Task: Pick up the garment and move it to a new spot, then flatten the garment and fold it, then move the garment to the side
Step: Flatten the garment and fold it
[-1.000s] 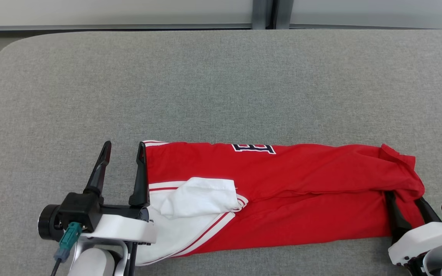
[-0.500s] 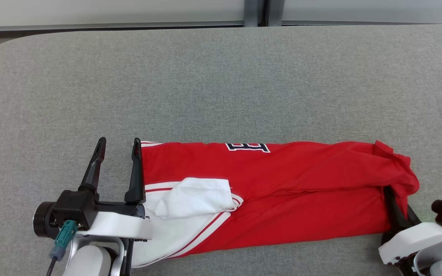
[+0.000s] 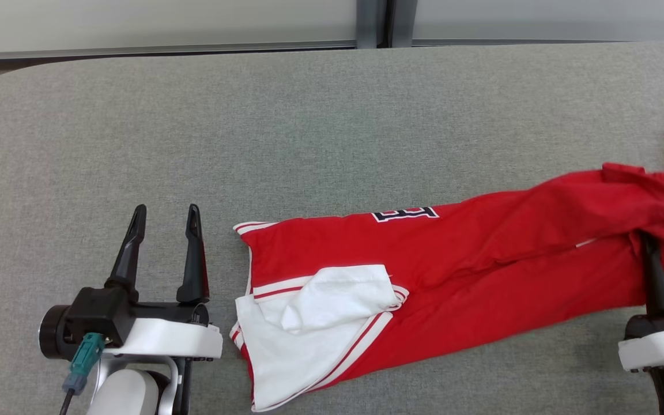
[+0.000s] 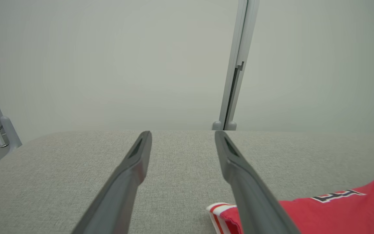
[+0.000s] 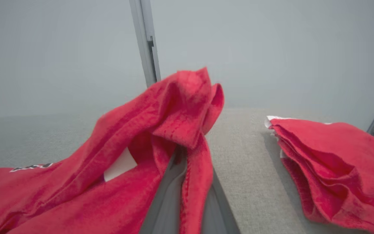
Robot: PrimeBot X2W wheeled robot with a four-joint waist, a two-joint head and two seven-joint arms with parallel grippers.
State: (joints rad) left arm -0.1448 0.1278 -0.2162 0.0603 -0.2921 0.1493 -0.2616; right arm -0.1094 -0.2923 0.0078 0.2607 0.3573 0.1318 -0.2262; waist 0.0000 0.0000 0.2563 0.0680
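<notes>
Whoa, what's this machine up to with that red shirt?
It is a two-armed robot handling laundry. Its right gripper has its fingers pinched shut on one end of the red shirt and holds that end bunched and raised, while the rest lies stretched across the grey table. The left gripper sits with its fingers open beside the shirt's other end, apart from it. A second red garment lies folded at the table's far right.
</notes>
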